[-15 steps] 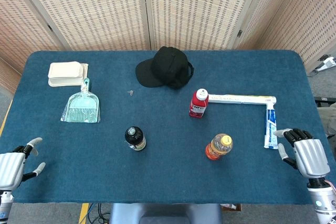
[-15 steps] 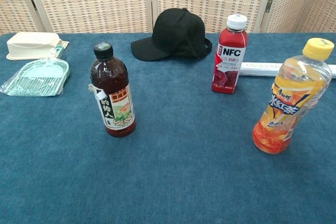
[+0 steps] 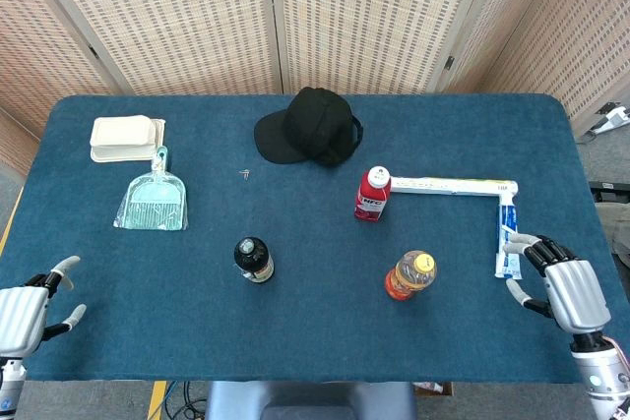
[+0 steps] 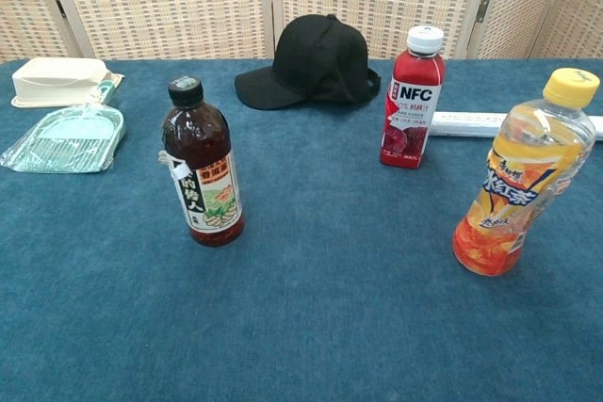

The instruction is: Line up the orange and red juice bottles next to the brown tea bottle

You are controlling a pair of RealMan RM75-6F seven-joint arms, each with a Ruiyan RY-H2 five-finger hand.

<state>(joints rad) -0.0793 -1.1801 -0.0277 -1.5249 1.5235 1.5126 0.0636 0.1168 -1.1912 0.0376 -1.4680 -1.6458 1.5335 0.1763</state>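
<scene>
- The brown tea bottle [image 4: 202, 168] stands upright on the tabletop [image 3: 315, 331], left of centre. It is rounded, with a black cap, dark brown liquid filling it nearly to the neck, and a pale label printed with leaves.
- The red juice bottle [image 4: 411, 101] stands upright further back and to the right, well apart from the tea bottle. It is straight-sided with a white cap and deep red contents, and its label reads NFC.
- The orange juice bottle [image 4: 522, 179] stands upright nearer the front edge on the right. It is clear plastic with a yellow cap, waisted in shape and filled with orange drink.
- The three bottles are not in a row: in the head view they form a loose triangle.
- The tabletop is covered in blue, felt-like cloth.
- A black cap [image 3: 310, 127] of soft fabric lies at the back.
- A pale green plastic dustpan [image 3: 153, 199] lies at the left. Beside its handle sits a cream lidded box [image 3: 125, 138]; what is inside cannot be seen.
- A long white box [image 3: 453, 186] lies behind the red bottle, and a toothpaste tube [image 3: 506, 236] runs down from its right end.
- The right robot hand [image 3: 563, 287] is released, with its fingers spread, just beside the lower end of the tube.
- The left robot hand [image 3: 30, 310] is open and holds nothing, at the front left corner.
</scene>
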